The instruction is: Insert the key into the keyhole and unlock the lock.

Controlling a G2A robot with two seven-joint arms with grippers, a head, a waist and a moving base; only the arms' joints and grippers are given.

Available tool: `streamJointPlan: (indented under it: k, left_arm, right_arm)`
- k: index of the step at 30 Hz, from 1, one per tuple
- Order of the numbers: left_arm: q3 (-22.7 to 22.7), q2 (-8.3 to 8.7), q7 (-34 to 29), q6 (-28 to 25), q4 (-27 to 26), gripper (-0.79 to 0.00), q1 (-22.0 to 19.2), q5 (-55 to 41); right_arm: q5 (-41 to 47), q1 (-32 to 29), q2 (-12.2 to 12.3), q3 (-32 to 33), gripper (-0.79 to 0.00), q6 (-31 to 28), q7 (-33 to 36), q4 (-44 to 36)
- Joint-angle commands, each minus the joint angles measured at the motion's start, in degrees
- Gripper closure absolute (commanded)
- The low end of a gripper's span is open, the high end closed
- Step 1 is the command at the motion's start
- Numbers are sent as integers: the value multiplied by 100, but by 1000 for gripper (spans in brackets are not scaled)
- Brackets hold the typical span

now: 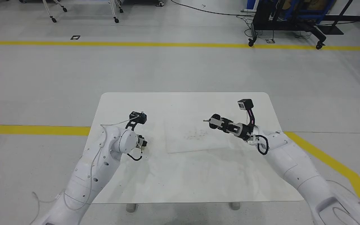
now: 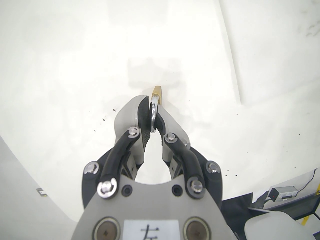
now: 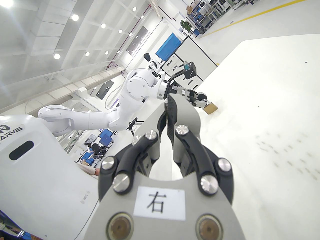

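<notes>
Lock (image 2: 158, 93): small padlock — brass block with a silver shackle (image 2: 153, 113).
Hold: the shackle is pinched between the black pads (image 2: 143, 112) of the left claw (image 2: 152, 104), one pad on each side of the loop.
Pose: seen edge-on from the left wrist, shackle toward the claw, brass end pointing away and down.
Contact: in the right wrist view the lock (image 3: 210, 108) sits tilted, its brass end down on the counter (image 3: 262, 76) with a shadow just beside it.
Place: on the robot's left part of the counter, back from the edges.
Keyhole: cannot tell — that face is turned away.
</notes>
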Motion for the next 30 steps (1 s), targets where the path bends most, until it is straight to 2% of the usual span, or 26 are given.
streamJointPlan:
  k: [1,8,11,14,17,26,28,30]
  left_arm:
    - [21,-7,-26,-10,30,0,-10,20]
    - [71,-35,6,34,105,0,-43,172]
    - [10,-36,211,42,42,0,12,157]
    - [-205,-15,571,-115,-152,0,170,-139]
    - [-473,28,1034,-561,-521,0,430,-532]
    - [-504,33,1112,-639,-570,0,478,-596]
    - [-562,23,1382,-700,-592,0,566,-847]
    - [-690,3,1630,-949,-495,0,617,-1510]
  right_arm:
    - [0,0,0,0,0,0,0,0]
    - [0,0,0,0,0,0,0,0]
    - [0,0,0,0,0,0,0,0]
    - [0,0,0,0,0,0,0,0]
    - [0,0,0,0,0,0,0,0]
    - [0,0,0,0,0,0,0,0]
    - [0,0,0,0,0,0,0,0]
    - [-19,-22,-10,8,0,118,-115,-56]
